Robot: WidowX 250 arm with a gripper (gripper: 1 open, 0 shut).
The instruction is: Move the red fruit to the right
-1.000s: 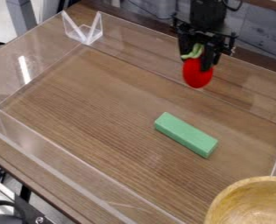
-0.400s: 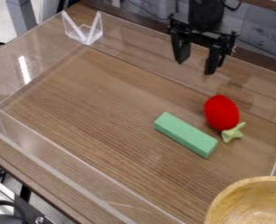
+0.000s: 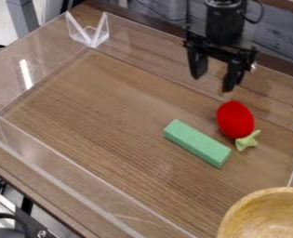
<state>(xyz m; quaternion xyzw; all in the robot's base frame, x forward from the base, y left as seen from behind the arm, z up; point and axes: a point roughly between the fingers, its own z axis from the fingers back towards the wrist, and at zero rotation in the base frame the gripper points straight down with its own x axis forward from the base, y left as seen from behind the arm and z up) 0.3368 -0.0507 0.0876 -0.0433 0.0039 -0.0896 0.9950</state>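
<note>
The red fruit (image 3: 235,118) lies on its side on the wooden table, its light green stem (image 3: 248,141) pointing toward the near right. It rests just right of the flat green block's (image 3: 196,143) far end. My gripper (image 3: 219,74) hangs above and slightly behind the fruit, pointing down, open, with nothing between its black fingers (image 3: 196,64). A clear gap separates the fingertips from the fruit.
A clear acrylic wall (image 3: 61,200) rings the wooden work area. A clear V-shaped stand sits at the far left corner. A wooden bowl's rim (image 3: 271,216) fills the near right corner.
One second ago the gripper held the red fruit up in the air. It has opened, the fruit has dropped onto the table beside the green block, and the gripper has shifted slightly right.
</note>
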